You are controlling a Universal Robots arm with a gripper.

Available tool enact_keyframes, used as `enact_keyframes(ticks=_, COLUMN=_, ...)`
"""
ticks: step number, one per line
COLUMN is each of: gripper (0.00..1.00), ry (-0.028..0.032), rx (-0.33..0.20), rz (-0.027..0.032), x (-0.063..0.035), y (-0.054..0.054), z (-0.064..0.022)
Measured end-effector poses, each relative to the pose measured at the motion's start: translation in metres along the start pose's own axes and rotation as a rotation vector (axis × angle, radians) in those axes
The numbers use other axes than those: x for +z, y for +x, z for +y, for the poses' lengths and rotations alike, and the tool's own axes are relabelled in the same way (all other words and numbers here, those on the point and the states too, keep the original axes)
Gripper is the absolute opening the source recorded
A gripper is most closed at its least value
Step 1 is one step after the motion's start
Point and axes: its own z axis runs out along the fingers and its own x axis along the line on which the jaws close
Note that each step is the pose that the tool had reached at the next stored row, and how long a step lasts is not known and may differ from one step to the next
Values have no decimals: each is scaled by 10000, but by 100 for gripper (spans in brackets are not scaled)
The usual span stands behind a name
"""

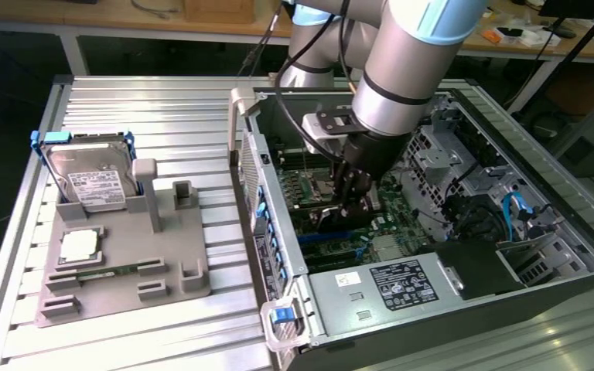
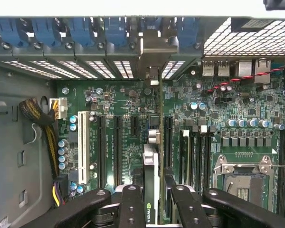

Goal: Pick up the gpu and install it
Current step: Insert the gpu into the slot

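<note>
gpu (image 2: 151, 190) upright over motherboard (image 2: 123, 99), inside case (image 2: 9, 190)

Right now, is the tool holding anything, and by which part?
Yes: the tool grips the thin dark graphics card with silvery end bracket across its two flat faces, at its upper edge.

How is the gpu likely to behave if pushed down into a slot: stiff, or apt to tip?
Probably stiff: the gpu reads as a straight, thin edge. Pinched across its flat faces by the end effector near the middle, it may tilt under uneven pressure.
</note>
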Motion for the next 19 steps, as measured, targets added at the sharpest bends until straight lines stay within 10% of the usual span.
enact_keyframes(ticks=7, gripper=27, ry=3, rx=0, rz=2, x=25, y=0, z=5)
enact_keyframes(ticks=13, gripper=27, ry=189, rx=3, rz=1, x=36, y=-1, z=31)
enact_keyframes(ticks=19, gripper=27, ry=210, rx=2, rz=1, x=44, y=-1, z=52)
